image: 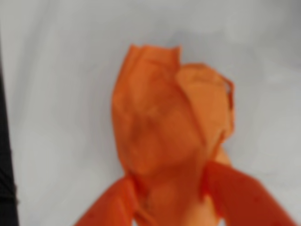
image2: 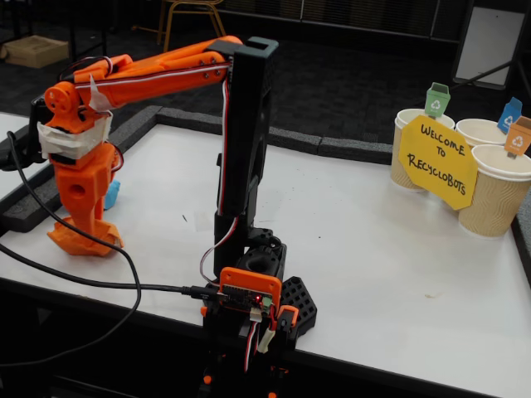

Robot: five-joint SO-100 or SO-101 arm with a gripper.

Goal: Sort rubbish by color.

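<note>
Orange crumpled paper wad [image: 171, 122] is filling the wrist view, the pincer [image: 171, 197] clenching around its lower end over the white bench [image: 56, 94]. In the fixed view, the pincer [image2: 83, 236] is reaching down at the bench's [image2: 373, 249] left edge, beside a light blue wad [image2: 112, 196].

Fixed view: orange arm [image2: 149, 70] reaches left from its black base post [image2: 249, 166], gripper [image2: 83, 236] down at the white table [image2: 373, 249], near left edge. Light blue wad [image2: 112, 196] sits just behind the gripper. Three paper cups [image2: 489, 199] with a yellow "Welcome to Recyclobots" sign [image2: 437, 162] stand far right.
</note>
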